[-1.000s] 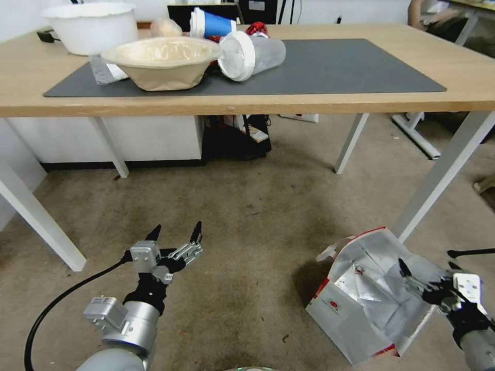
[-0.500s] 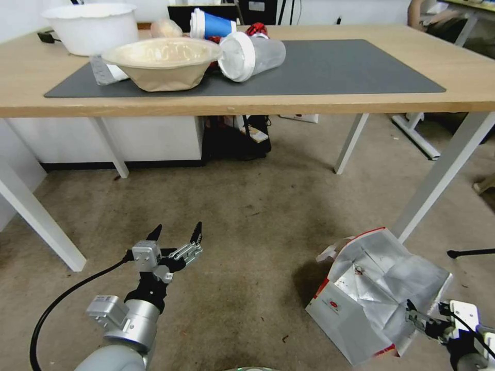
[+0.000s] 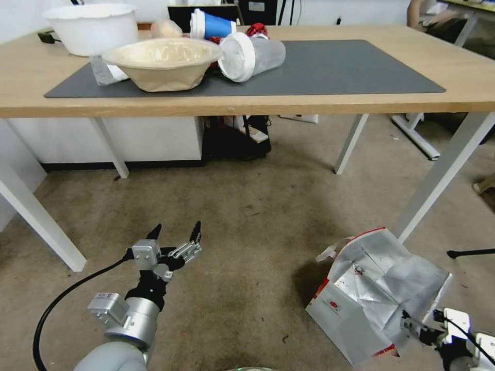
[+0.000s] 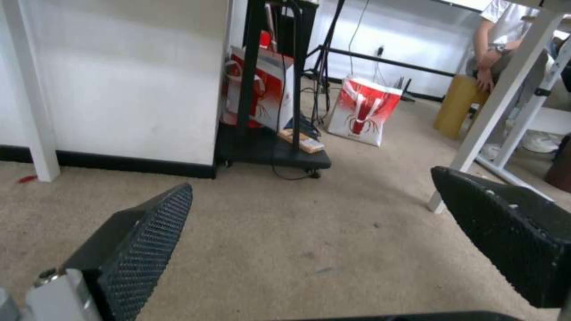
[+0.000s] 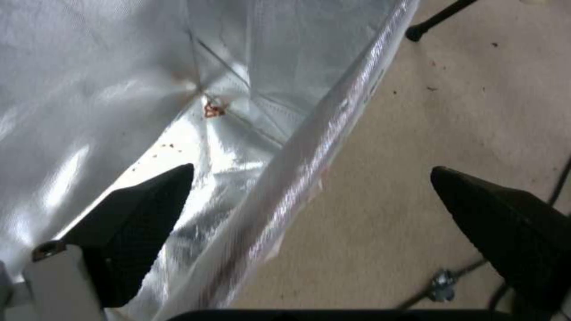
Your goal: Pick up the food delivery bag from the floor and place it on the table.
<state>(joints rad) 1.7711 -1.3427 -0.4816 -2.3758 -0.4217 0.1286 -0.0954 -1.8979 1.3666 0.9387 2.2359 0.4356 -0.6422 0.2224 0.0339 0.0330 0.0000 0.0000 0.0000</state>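
The big white paper bag with red trim and shiny silver lining (image 3: 371,293) sits on the stained brown floor (image 3: 247,226), and the right gripper (image 5: 312,205), spread wide over its thin rim, could crumple it.

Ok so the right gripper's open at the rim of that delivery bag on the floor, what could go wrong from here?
1. The right gripper is open astride the food delivery bag's thin foil-lined rim; closing there may pinch only crumpled lining, so the bag could slip or tear when lifted.
2. The bag lies close to the table leg; lifting it could snag there.
3. Bowls and cups crowd the left of the dark mat, so placing the bag there might knock them over.
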